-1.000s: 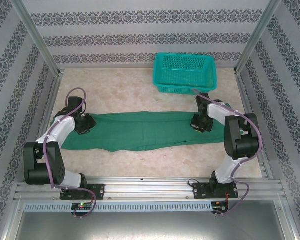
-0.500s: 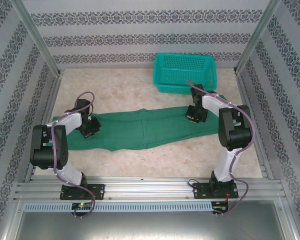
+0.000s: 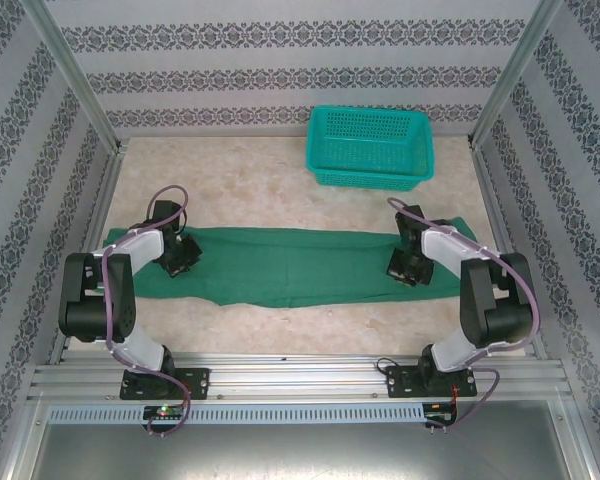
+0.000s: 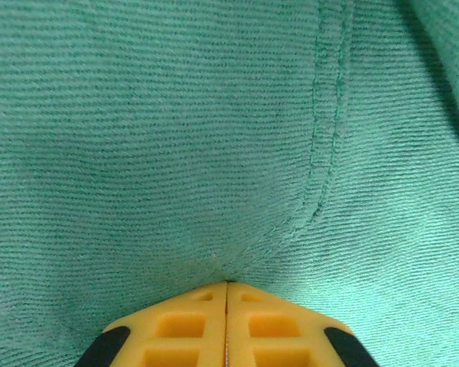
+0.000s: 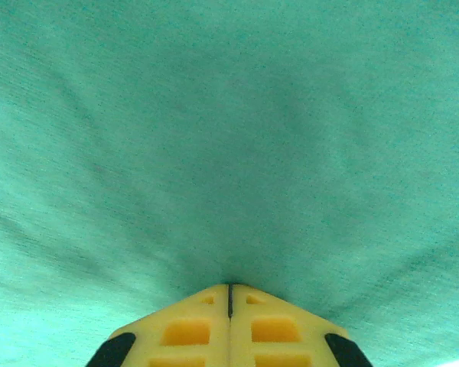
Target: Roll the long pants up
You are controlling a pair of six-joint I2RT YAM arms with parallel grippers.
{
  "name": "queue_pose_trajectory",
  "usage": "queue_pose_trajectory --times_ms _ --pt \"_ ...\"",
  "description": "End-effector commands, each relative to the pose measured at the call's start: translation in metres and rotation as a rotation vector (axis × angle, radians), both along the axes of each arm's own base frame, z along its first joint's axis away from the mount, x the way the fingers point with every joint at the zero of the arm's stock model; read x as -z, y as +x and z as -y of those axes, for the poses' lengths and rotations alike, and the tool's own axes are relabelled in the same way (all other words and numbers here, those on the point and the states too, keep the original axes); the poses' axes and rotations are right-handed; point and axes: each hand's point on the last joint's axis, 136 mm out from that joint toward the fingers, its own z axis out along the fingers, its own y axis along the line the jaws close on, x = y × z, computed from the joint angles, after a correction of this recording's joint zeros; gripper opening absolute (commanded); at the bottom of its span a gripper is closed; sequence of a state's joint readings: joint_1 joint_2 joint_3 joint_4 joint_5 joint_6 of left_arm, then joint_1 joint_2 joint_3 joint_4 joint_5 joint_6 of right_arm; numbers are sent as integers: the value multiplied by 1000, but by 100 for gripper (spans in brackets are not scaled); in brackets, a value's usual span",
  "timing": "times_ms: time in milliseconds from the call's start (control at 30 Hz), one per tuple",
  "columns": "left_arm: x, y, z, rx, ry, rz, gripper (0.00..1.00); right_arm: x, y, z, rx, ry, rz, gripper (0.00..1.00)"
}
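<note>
While both ends are pinched, your long pants (image 3: pixel 290 265) lie stretched

Your left gripper (image 3: pixel 180 255) and right gripper (image 3: pixel 405 268), jaws closed tight on puckered green cloth, hold opposite ends across the table (image 3: pixel 240 180)

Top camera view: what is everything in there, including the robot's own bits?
long pants: one, dark green, laid flat across the middle of the table, left to right
basket: one, teal mesh, far right of the table, apart from the pants
table: one, beige marbled, under everything
walls: grey-and-white patterned panels on three sides
rail: one, silver metal, along the near edge, carrying both arm bases
left arm: one, black and white with a purple cable
right arm: one, the same colours
left gripper: yellow fingers, shut on the pants' left end
right gripper: yellow fingers, shut on the pants' right end
</note>
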State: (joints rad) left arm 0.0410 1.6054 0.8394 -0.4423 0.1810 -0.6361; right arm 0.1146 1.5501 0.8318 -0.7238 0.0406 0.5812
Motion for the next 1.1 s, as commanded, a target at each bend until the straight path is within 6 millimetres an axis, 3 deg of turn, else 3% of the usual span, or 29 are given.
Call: queue_pose_trajectory --times_ms 0,100,233,300,400,500,600,867,1067 --pt "12 -22 -8 41 91 -64 21 -15 -4 14 44 -58 29 0" --pt "-25 3 8 111 99 53 40 -32 21 0 27 -20 96 0" --pt "-51 16 61 257 36 135 52 -38 45 -30 -48 16 99 1" --pt "-50 18 89 321 -2 148 59 -35 52 -47 -92 23 88 5" --pt "-40 20 108 362 -24 138 66 -28 60 -64 -132 31 75 8" --pt "-33 25 125 380 -92 134 66 -23 64 -79 -160 44 58 8" --pt "-24 27 140 416 -122 118 59 -22 69 -91 -187 46 63 8" --pt "7 17 162 496 -139 52 61 -8 95 -102 -231 23 38 8" --pt "20 1 157 515 -127 3 59 -12 126 -98 -234 -5 68 7"
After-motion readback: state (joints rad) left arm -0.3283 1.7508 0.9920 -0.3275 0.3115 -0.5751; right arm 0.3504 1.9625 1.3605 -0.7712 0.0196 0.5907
